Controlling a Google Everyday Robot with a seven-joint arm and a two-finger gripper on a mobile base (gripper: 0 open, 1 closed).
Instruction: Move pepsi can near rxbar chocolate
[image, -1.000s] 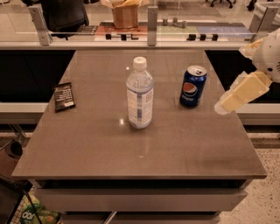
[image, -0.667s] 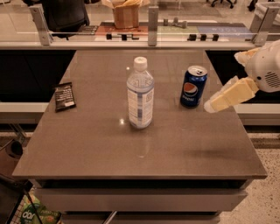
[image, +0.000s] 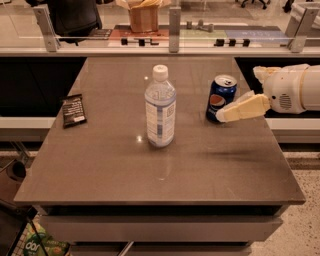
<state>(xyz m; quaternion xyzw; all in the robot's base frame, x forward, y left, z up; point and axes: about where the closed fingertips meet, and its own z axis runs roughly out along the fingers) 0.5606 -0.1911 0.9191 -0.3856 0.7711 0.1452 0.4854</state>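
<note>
Your gripper (image: 229, 111) is hovering just right of the can (image: 220, 97), seemingly open and gripping nothing, the bar (image: 73, 110) lying well apart.

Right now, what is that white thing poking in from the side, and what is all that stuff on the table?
That white thing is a robot's arm. Its hand, called a gripper, is at the right side of the table, right beside the blue pepsi can. It is not holding the can. There is only one picture of this moment, from a camera looking down at the table from the front. A clear water bottle stands in the middle, and a dark rxbar chocolate lies flat near the left edge.
</note>
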